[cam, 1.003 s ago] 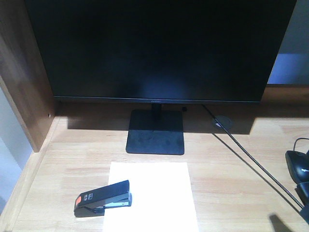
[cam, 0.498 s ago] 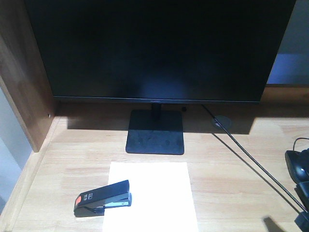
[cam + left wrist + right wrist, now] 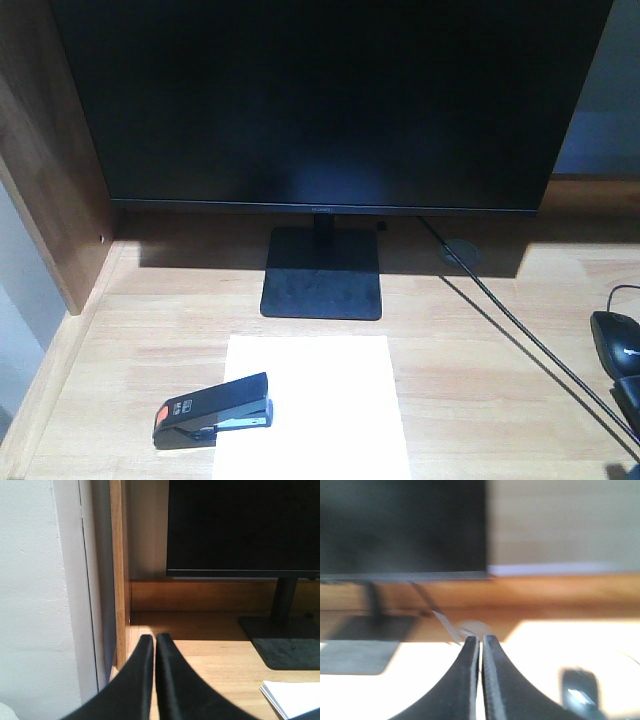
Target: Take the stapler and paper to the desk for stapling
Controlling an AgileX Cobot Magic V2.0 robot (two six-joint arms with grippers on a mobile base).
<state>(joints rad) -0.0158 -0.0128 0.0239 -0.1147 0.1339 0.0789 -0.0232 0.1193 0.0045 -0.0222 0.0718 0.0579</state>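
- Lying on the light wood desk [image 3: 480,400], the white paper [image 3: 320,400] sits in front of the monitor stand [image 3: 322,273], its near edge running out of the front view at the bottom.
- The black stapler [image 3: 212,411] rests across the paper's left edge, its front end on the sheet and its rear end, with the orange-red label patch, on bare wood.
- Small dark marks sit beside the orange patch; they are too small to read. A tiny logo on the monitor [image 3: 330,100] bezel is likewise unreadable.
- A wooden side panel [image 3: 50,170] walls off the left; the desk's left rim runs about a stapler's length left of the stapler's rear end.
- Open wood lies between paper and mouse [image 3: 618,340], crossed by a black cable [image 3: 520,330] running from far centre to near right.
- Left gripper [image 3: 155,639]: jaws together, nothing between them, hanging by the side panel at the desk's left edge; a corner of the paper shows at near right.
- Right gripper [image 3: 480,640]: jaws together, holding nothing, above the desk's right part in a blurred view, the mouse at near right.
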